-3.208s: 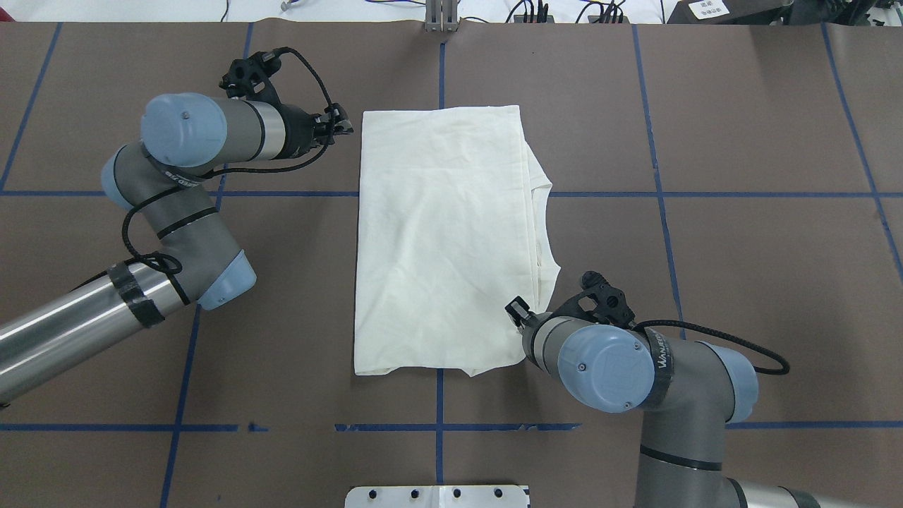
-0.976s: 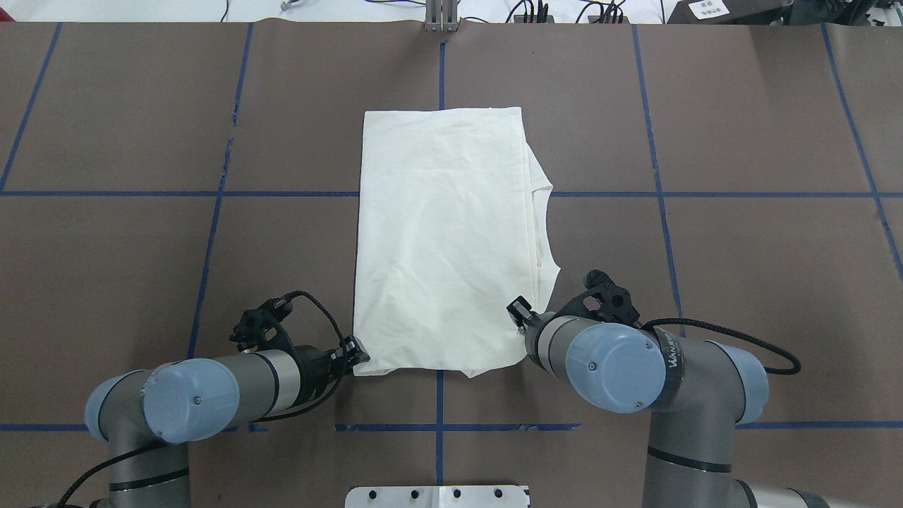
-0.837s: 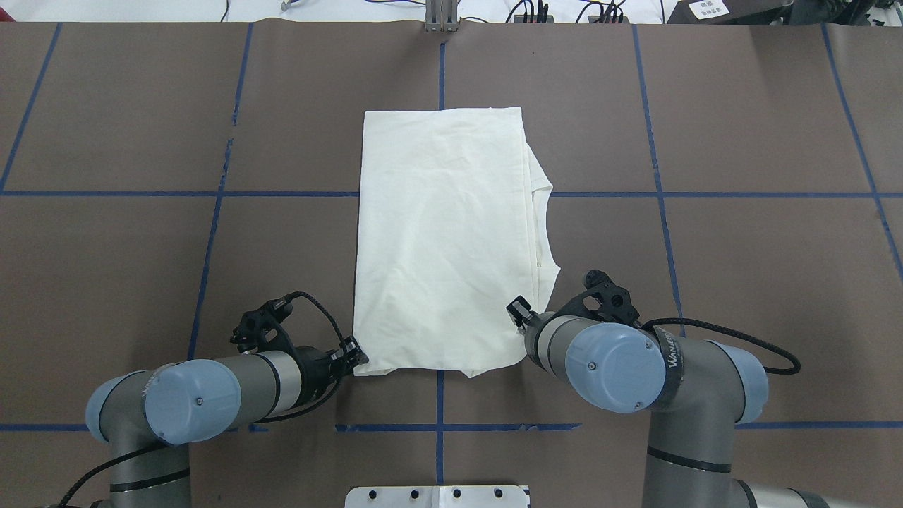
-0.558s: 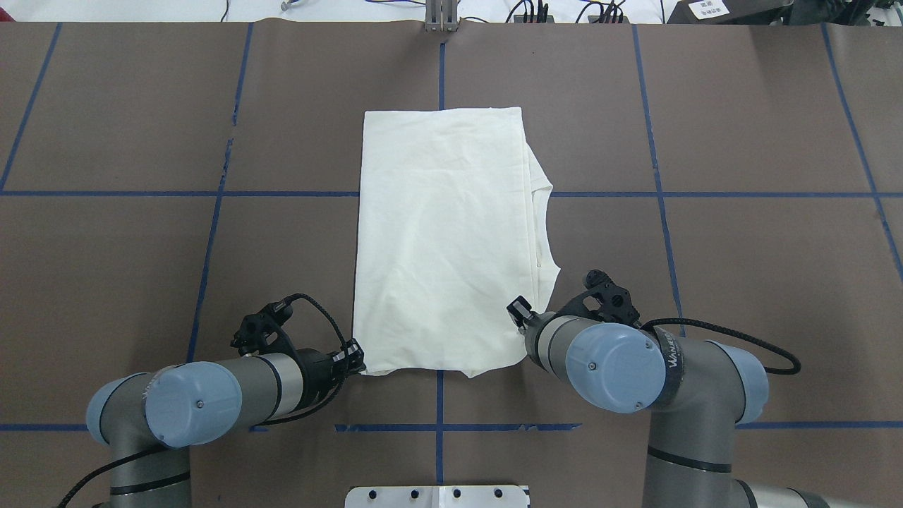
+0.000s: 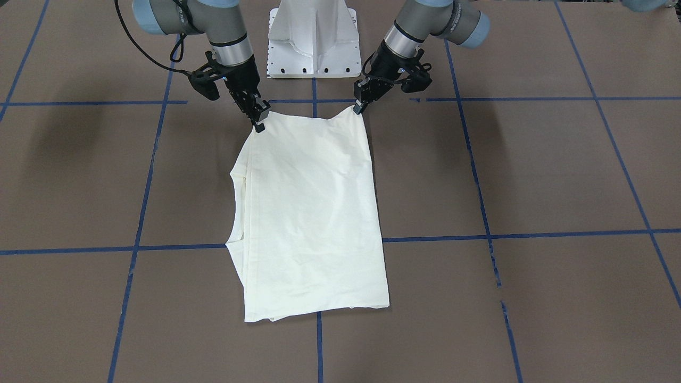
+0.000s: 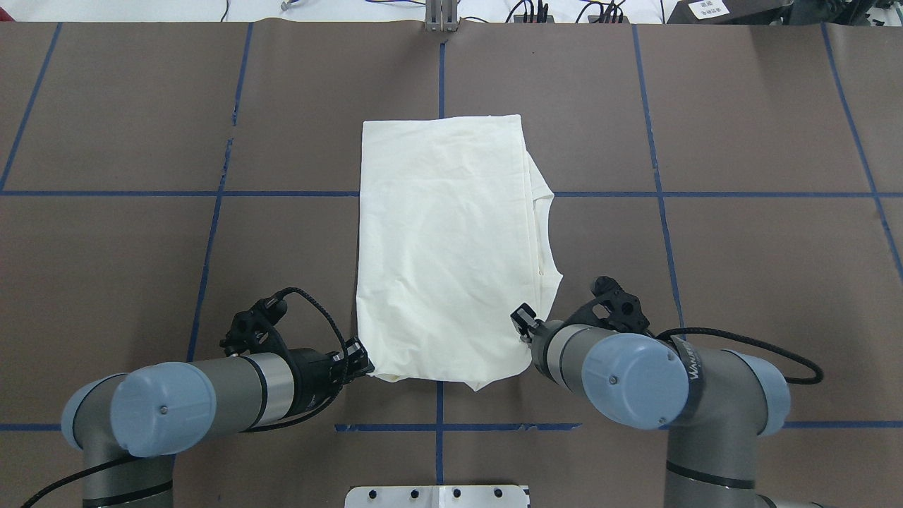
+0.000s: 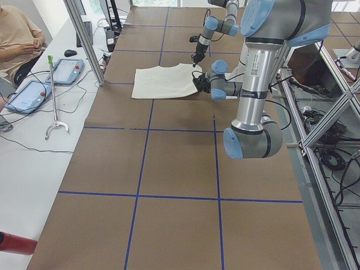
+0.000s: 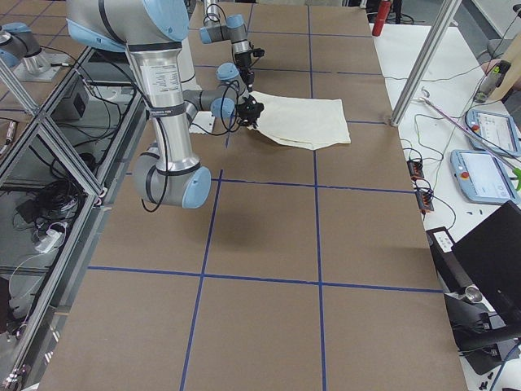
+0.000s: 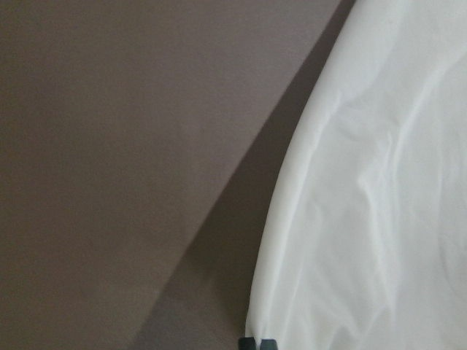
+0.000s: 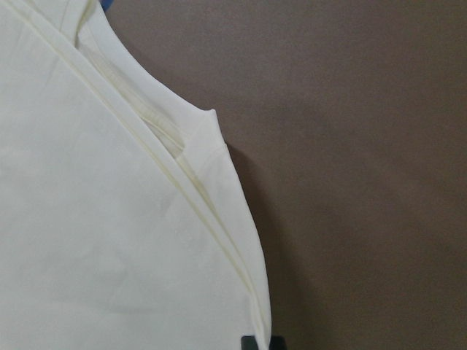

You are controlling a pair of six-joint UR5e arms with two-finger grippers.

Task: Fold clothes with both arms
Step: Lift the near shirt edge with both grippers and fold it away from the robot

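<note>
Gripped at the two corners of its robot-side short edge: a cream, plain-faced fabric T-shirt folded into a long rectangle. Clenched on one corner, the left black two-finger gripper, with its fingertips pressed together at the very rim of the cloth in the left wrist view. Pinched shut on the other corner, the right black two-finger gripper, with the hem running down into its fingertips in the right wrist view. Between the two claws, held edge pulled across and dipping slightly near the middle, raised a little off the brown paper-covered table ruled with blue tape lines; dark shadow under the cloth just beside the left claw. Ahead of both claws, rest of the shirt lying flat, reaching out to a straight far edge. Just ahead of the right claw, stacked fold layers and a curved neckline edge poking out along that long side. Ahead of the left claw, one clean straight fold. Behind the claws, two grey tube arms with light blue joint caps angling in from either side of a white pedestal base.
</note>
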